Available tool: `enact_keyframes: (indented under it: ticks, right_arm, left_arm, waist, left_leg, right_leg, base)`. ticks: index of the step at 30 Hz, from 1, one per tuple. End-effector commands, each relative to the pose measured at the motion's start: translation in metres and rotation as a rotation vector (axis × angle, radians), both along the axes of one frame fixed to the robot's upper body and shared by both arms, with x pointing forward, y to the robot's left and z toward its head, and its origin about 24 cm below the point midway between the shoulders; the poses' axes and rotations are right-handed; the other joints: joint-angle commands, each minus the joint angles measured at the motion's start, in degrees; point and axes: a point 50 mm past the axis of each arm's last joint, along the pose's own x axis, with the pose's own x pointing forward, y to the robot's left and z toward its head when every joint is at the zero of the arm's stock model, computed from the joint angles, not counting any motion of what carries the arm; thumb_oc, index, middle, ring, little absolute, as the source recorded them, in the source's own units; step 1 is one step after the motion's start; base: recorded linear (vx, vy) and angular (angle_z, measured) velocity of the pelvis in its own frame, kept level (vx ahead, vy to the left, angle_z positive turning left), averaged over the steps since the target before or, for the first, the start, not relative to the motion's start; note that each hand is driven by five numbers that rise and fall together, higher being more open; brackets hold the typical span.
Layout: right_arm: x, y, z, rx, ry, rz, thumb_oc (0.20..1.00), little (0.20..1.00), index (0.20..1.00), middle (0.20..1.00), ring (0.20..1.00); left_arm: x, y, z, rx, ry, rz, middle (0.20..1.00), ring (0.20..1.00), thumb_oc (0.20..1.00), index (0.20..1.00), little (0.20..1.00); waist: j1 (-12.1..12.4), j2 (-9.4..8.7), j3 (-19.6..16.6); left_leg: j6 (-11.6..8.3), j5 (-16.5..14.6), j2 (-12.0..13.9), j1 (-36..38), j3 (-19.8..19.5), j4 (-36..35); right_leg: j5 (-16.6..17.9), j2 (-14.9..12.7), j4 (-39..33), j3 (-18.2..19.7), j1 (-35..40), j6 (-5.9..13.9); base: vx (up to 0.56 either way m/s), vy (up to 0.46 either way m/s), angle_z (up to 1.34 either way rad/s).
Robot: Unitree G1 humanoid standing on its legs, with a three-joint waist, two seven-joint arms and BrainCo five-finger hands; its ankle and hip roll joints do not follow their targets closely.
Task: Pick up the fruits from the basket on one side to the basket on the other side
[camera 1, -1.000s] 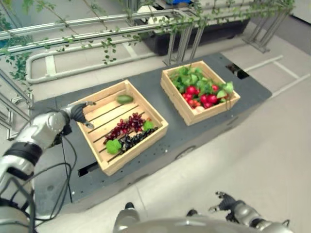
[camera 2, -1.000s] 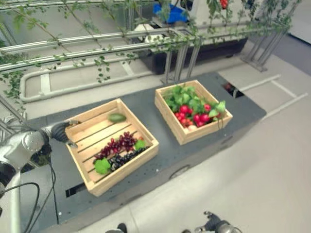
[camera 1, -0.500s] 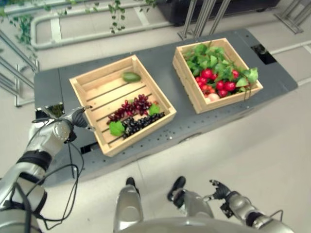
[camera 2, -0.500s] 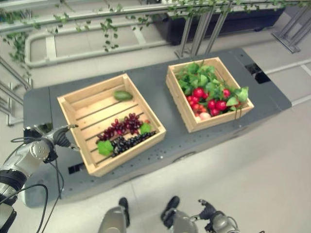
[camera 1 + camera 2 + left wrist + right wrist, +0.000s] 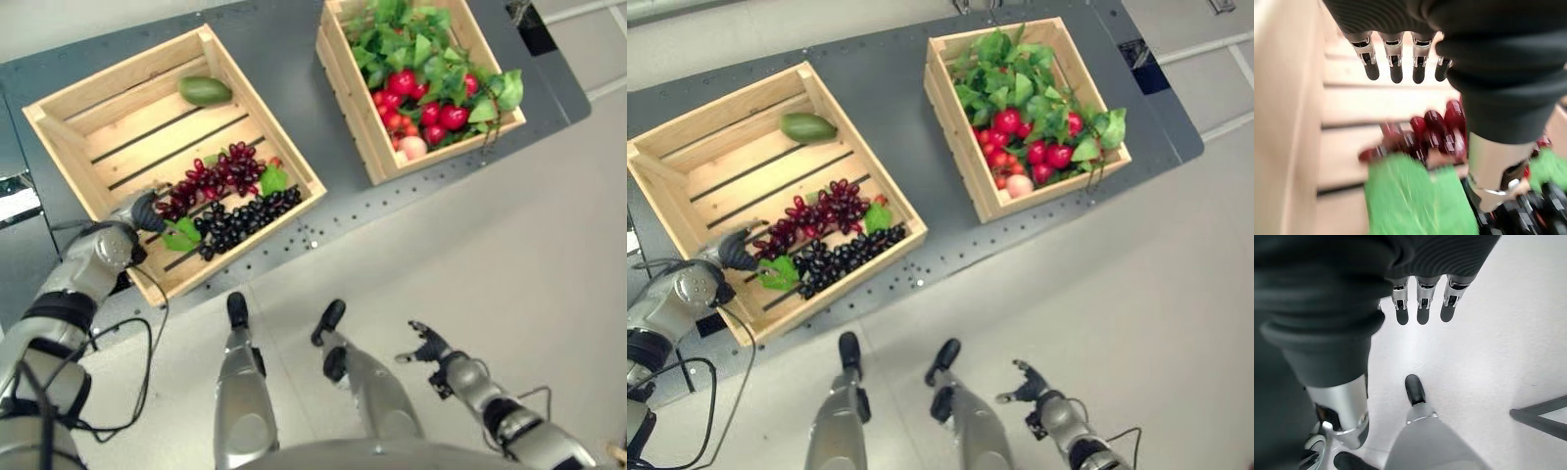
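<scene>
Two wooden crates stand on a grey platform (image 5: 284, 59). The left crate (image 5: 265, 106) holds a green fruit (image 5: 205, 91), red grapes (image 5: 217, 174), dark grapes (image 5: 245, 213) and green leaves. Red fruits (image 5: 439, 115) under leafy greens fill the right crate (image 5: 446, 155). My left hand (image 5: 147, 210) is open over the left crate's near corner, its straight fingers (image 5: 1396, 61) just above the red grapes (image 5: 1435, 132) and a green leaf (image 5: 1415, 196), holding nothing. My right hand (image 5: 428, 345) hangs low over the floor, open and empty, well short of the platform.
Pale floor (image 5: 509, 255) lies in front of the platform. A dark slot (image 5: 524, 12) shows at the platform's far right corner. The left crate's slatted bottom (image 5: 127, 127) is bare toward its back.
The camera has tilted down and the whole picture has shifted. My left hand has come down from higher up at the left crate's near corner by the red grapes.
</scene>
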Motion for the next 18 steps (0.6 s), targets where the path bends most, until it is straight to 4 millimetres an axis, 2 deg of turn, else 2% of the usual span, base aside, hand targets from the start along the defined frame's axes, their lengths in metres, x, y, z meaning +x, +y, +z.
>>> enact_keyframes:
  ticks: [1,6,9,14,18]
  right_arm:
    - [-0.013,-0.011,-0.005,-0.028,0.029,-0.002,1.0,1.0,1.0,1.0,1.0]
    - [-0.012,-0.003,-0.006,-0.012,0.029,0.021,1.0,1.0,1.0,1.0,1.0]
    - [-0.004,-0.004,-0.001,-0.009,-0.001,0.005,1.0,1.0,1.0,1.0,1.0]
    - [0.006,-0.005,0.006,-0.013,-0.04,0.007,1.0,1.0,1.0,1.0,1.0]
    - [0.016,-0.006,0.016,-0.012,-0.096,0.032,1.0,1.0,1.0,1.0,1.0]
  left_arm:
    - [0.002,0.007,0.026,0.022,-0.11,0.02,1.0,1.0,1.0,1.0,1.0]
    - [0.004,0.011,0.038,0.067,-0.143,0.036,1.0,1.0,1.0,1.0,1.0]
    - [0.006,0.01,0.044,0.07,-0.167,0.034,1.0,1.0,1.0,1.0,1.0]
    - [0.005,0.01,0.037,0.043,-0.164,0.04,1.0,1.0,1.0,1.0,1.0]
    - [0.005,0.014,0.041,0.042,-0.17,0.058,1.0,1.0,1.0,1.0,1.0]
  waist:
    - [0.6,-0.19,-3.7]
    - [0.1,-1.42,-5.0]
    - [0.2,-1.37,-4.6]
    - [0.3,-0.94,-3.3]
    - [-0.1,-1.58,-2.3]
  left_leg:
    - [-0.48,-3.4,-0.5,-1.1,0.8,3.7]
    - [-0.57,-3.1,-0.3,-0.9,0.5,2.6]
    - [-0.77,-2.6,-0.2,-1.3,0.3,2.2]
    - [-1.0,-1.6,-0.3,-1.5,0.3,1.0]
    - [-1.33,-0.9,0.2,-2.8,0.0,0.5]
  right_leg:
    - [-1.7,-2.5,0.8,-0.6,1.8,7.72]
    - [-1.5,-1.4,0.0,-0.3,1.5,7.91]
    - [-1.6,-0.9,-0.3,-0.2,1.0,7.84]
    - [-1.6,-0.6,-0.5,-0.5,0.1,7.66]
    - [-1.2,0.0,-0.8,-0.4,-1.3,7.81]
  base:
    - [0.08,-0.023,-0.07]
    - [0.06,-0.035,-0.06]
    - [0.01,-0.021,-0.13]
    - [0.01,-0.007,-0.04]
    - [0.01,-0.064,0.0]
